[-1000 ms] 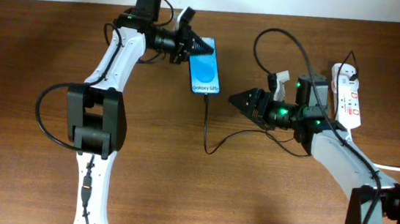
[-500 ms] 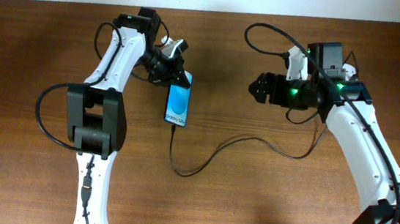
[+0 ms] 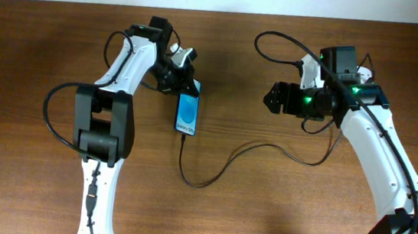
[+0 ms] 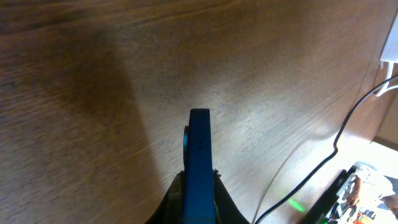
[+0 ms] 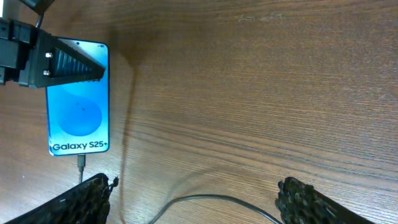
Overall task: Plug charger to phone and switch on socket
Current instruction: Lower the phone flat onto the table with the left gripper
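The left gripper (image 3: 184,88) pinches the black-edged, blue-screen phone (image 3: 187,116) by its top; the thin black charger cable (image 5: 81,165) seems plugged below. The right gripper (image 5: 194,185), spread, hovers right of the phone. Lower the phone flat, cable slack.

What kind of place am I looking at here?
Probably a robotics lab test bench: a white left arm and right arm work at a wooden table, handling a phone and charger cable.

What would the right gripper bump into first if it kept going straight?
Probably the bare table. But the charger curves close in front of the open right gripper, so it might brush that first; depth is unclear. The phone lies off to the side.
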Motion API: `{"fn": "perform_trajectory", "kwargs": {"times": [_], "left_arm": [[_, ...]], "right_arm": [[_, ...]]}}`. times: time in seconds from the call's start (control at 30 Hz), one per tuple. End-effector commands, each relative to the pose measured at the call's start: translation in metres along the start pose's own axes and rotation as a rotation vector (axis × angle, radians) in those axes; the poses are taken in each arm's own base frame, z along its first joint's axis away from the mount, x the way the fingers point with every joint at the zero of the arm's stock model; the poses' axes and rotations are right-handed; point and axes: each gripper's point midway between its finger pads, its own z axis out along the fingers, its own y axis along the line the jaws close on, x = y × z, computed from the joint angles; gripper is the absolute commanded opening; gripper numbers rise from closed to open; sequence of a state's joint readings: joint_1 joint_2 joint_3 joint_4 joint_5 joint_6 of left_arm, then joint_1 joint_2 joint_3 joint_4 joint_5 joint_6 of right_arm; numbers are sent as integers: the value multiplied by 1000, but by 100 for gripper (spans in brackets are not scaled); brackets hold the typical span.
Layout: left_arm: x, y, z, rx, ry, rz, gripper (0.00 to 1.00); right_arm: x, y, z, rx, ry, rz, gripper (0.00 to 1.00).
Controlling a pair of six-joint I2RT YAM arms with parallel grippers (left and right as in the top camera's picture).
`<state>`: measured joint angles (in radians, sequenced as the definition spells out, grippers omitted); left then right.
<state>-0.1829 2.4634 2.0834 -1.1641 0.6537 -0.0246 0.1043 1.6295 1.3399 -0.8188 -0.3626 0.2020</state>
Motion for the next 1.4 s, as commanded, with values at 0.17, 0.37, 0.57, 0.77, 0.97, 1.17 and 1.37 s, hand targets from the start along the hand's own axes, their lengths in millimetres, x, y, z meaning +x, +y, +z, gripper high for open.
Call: {"fn": "perform_trajectory", "kwargs": {"times": [0.17,0.37,0.57,0.77,0.97,1.17,1.37], "left_arm": [[3,-7,6,18,13,-42,0],[12,-5,33,5,73,-44,0],[13,-3,33,-12,75,-45,21],[13,6,33,-62,72,-43,46],[15,37,28,-247,71,-81,53],[21,66,17,-431,78,-122,55],[25,87,5,-572,73,-167,57]], "right_arm": [[-7,2,-8,7,-31,-22,88],[-4,2,-8,9,-20,-17,88],[-4,2,-8,9,-19,-17,88],[-4,2,-8,10,-16,-16,88],[1,0,-6,13,-1,-11,88],[1,0,-6,12,0,-11,89],[1,0,-6,12,0,-11,91]]}}
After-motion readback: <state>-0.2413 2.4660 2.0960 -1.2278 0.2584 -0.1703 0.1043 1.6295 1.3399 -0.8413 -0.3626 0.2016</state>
